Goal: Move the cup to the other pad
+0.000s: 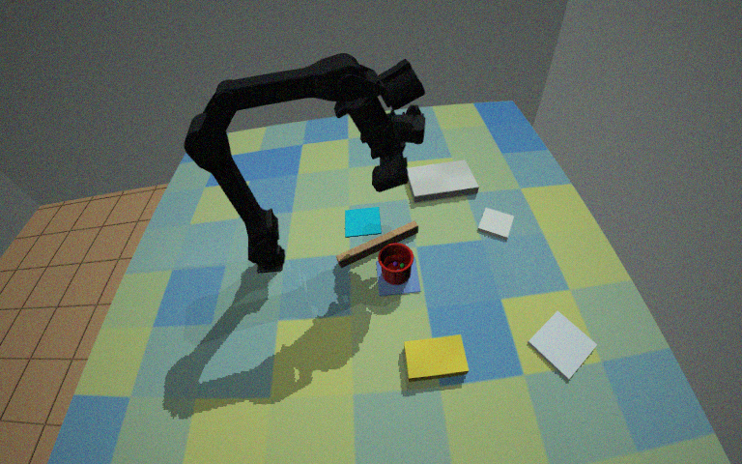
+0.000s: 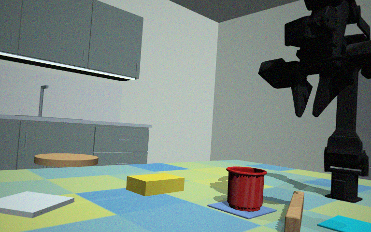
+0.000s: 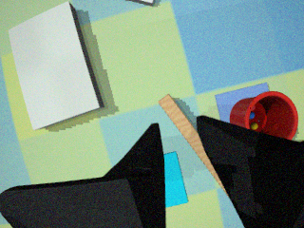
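My jaws hang above the table, tips downward, parted by a modest gap with nothing between them. A red cup stands upright below them, out past the finger on the right of the wrist view. It sits on a periwinkle pad, which I take for its starting place. Small marbles lie inside, so it needs to stay level.

Through my finger gap shows part of a cyan pad, probably the destination. A wooden bar lies aslant between the pads, a barrier the cup likely must be lifted over. My height gives room to line up; gripping the cup probably calls for a wider spread or a pinch on its rim.
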### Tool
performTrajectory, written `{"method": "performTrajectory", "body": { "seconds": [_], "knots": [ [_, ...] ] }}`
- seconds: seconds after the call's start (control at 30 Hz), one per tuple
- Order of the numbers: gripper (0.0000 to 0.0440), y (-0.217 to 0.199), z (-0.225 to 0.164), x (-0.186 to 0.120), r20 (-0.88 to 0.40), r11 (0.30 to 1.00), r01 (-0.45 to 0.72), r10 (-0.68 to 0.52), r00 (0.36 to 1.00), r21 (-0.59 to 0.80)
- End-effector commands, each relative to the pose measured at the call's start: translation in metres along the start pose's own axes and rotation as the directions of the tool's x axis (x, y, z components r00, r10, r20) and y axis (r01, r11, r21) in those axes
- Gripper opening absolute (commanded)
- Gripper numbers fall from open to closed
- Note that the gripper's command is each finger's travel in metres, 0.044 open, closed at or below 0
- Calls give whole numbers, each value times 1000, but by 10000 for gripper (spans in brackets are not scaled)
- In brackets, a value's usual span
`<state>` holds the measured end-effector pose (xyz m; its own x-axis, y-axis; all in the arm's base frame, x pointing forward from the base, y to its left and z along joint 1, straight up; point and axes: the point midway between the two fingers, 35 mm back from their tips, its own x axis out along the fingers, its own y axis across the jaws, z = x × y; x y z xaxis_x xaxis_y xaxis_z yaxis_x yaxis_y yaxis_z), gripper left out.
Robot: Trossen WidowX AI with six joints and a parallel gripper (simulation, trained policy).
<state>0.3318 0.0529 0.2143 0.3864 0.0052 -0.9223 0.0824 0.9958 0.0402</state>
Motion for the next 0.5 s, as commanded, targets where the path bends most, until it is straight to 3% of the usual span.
{"method": "performTrajectory", "body": {
  "seconds": [0.0,0.47],
  "knots": [
    [107,-6,-4,8,-67,999,27,-28,997,-22],
    [99,-34,-20,28,-259,991,82,-107,960,-106]
  ]
}}
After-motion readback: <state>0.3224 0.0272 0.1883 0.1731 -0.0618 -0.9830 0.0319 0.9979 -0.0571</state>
